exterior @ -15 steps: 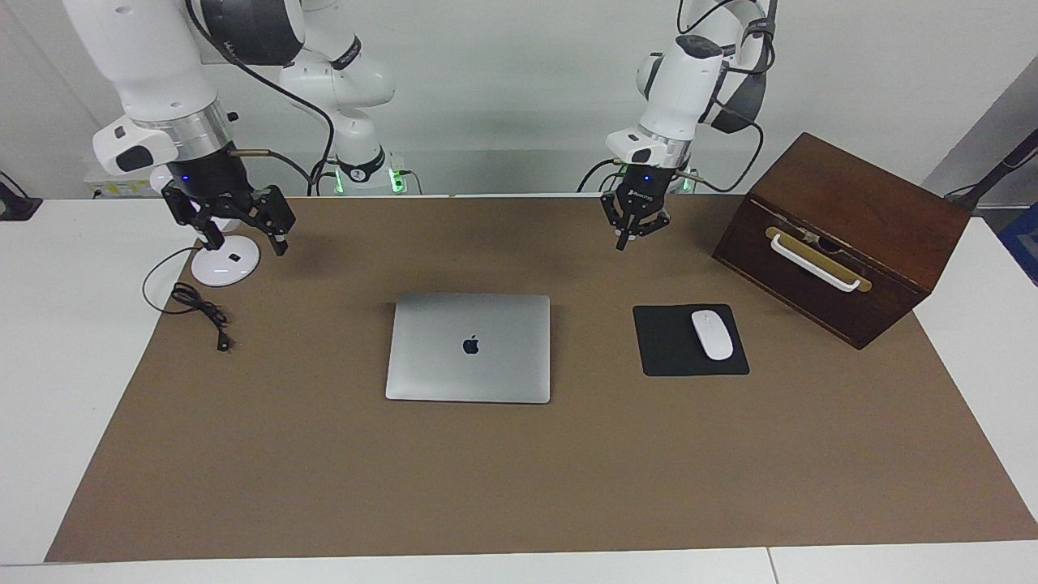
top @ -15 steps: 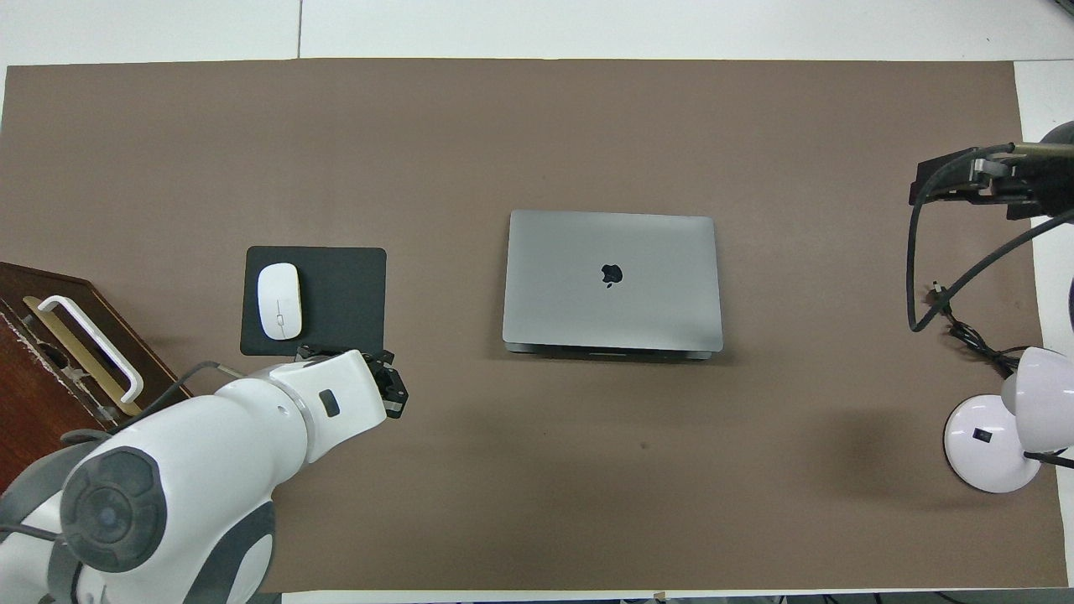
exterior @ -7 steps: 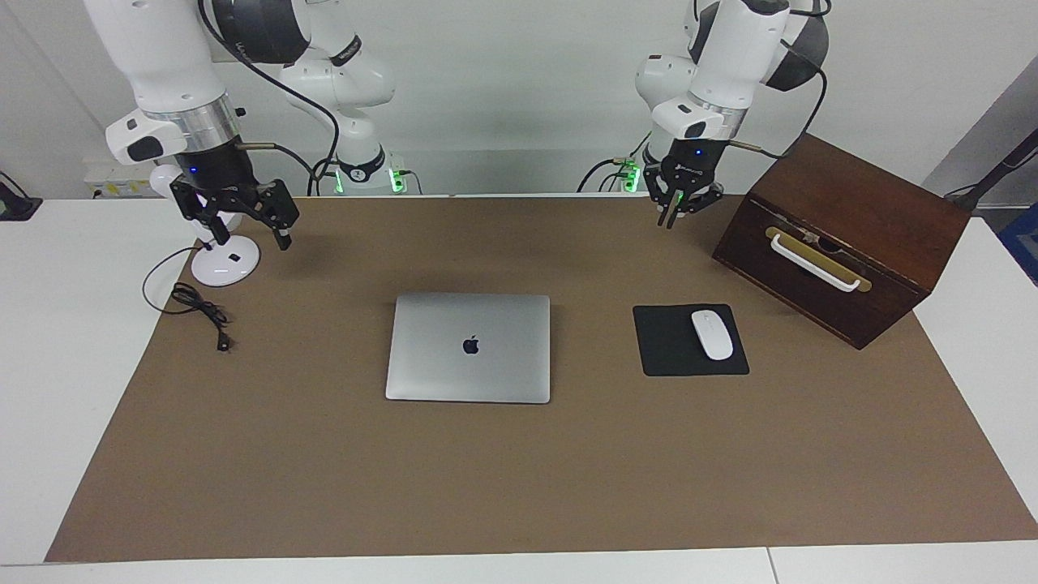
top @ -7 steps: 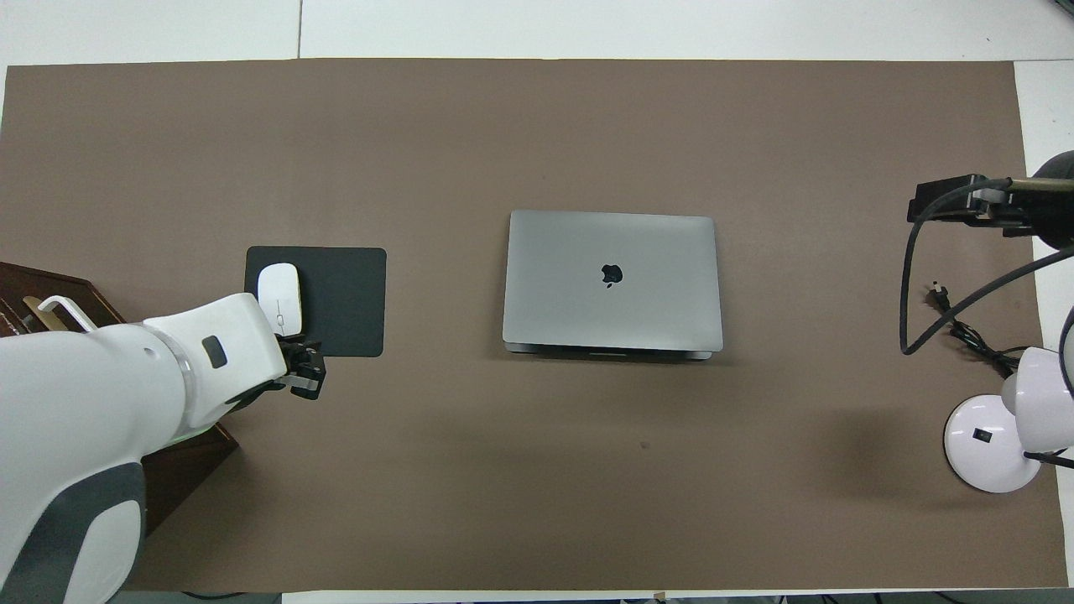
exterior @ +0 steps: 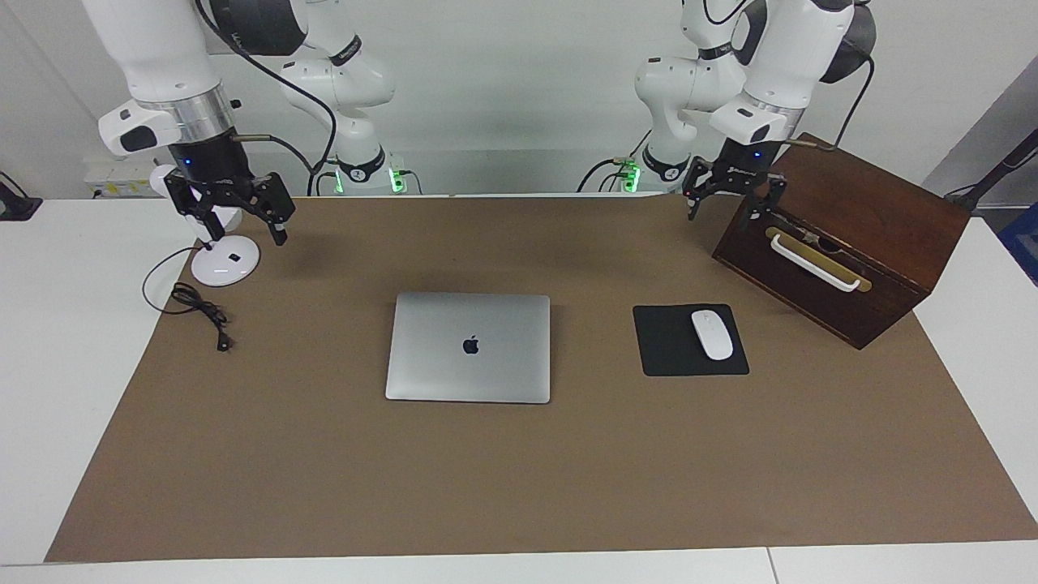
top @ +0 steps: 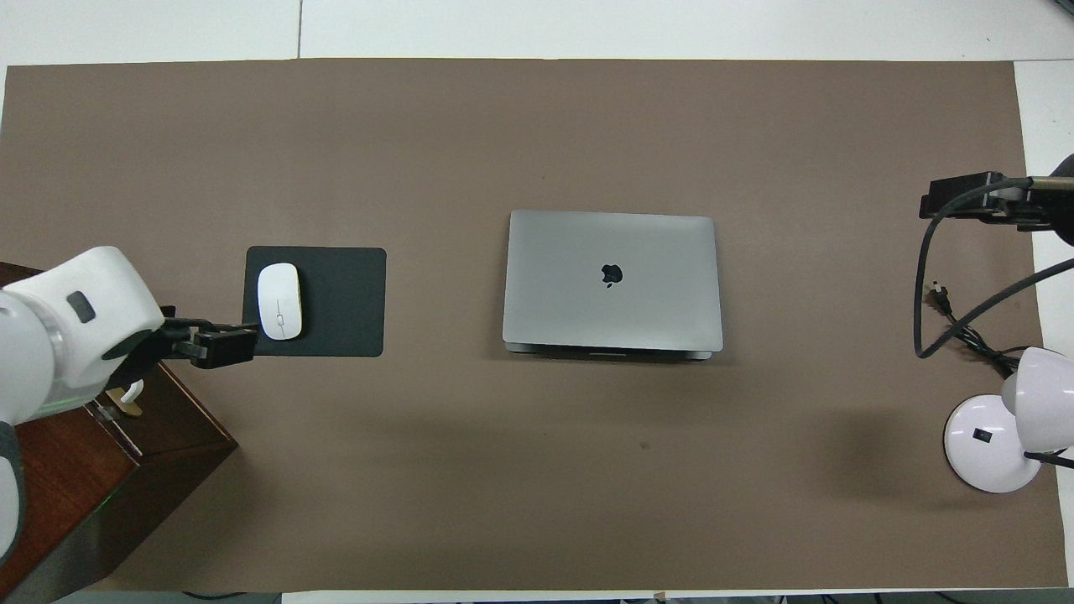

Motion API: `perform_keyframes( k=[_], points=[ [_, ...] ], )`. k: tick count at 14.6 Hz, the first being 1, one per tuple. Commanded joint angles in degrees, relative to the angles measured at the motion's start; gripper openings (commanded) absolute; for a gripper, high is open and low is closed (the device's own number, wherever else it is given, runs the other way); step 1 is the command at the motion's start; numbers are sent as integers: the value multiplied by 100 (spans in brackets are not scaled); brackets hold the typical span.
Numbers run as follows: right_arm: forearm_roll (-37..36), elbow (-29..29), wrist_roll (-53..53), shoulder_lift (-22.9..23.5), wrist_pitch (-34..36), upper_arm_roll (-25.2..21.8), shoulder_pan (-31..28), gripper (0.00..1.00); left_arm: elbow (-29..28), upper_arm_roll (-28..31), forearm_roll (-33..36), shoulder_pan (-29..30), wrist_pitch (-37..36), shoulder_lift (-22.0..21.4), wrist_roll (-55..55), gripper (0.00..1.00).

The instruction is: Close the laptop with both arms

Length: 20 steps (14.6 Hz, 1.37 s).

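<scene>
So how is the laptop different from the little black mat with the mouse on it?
The laptop is silver-grey with a dark apple logo on its shut lid; the mouse pad is plain black. The laptop looks bigger and thicker, while the mouse pad is a thin sheet. Nothing rests on the laptop, but a white mouse lies on the mouse pad. Both are rectangles lying flat on the brown table cover, and no gripper touches either.

White table [exterior: 73, 389] carries a brown mat [exterior: 519, 478]. On the mat: closed laptop [exterior: 469, 347], mouse pad [exterior: 673, 345], wooden box [exterior: 843, 235] beneath the left gripper [exterior: 727, 203], lamp base [exterior: 225, 264] beneath the right gripper [exterior: 239, 227].
</scene>
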<state>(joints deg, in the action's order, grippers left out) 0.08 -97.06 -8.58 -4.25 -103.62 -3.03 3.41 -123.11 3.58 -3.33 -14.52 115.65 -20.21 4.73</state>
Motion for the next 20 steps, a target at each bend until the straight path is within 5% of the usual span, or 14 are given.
perform_keyframes(
  k=[1,12,20],
  points=[
    [-114,387,199,116,385,4,-51,100,488,-51,16,457,-314,236,37,100],
    [-43,522,208,187,580,-5,-69,100,2737,-42,43,1048,-1737,1413,37,100],
    [-26,56,225,135,791,-5,-42,100,3038,-42,95,1196,-2072,1898,37,100]
  ],
)
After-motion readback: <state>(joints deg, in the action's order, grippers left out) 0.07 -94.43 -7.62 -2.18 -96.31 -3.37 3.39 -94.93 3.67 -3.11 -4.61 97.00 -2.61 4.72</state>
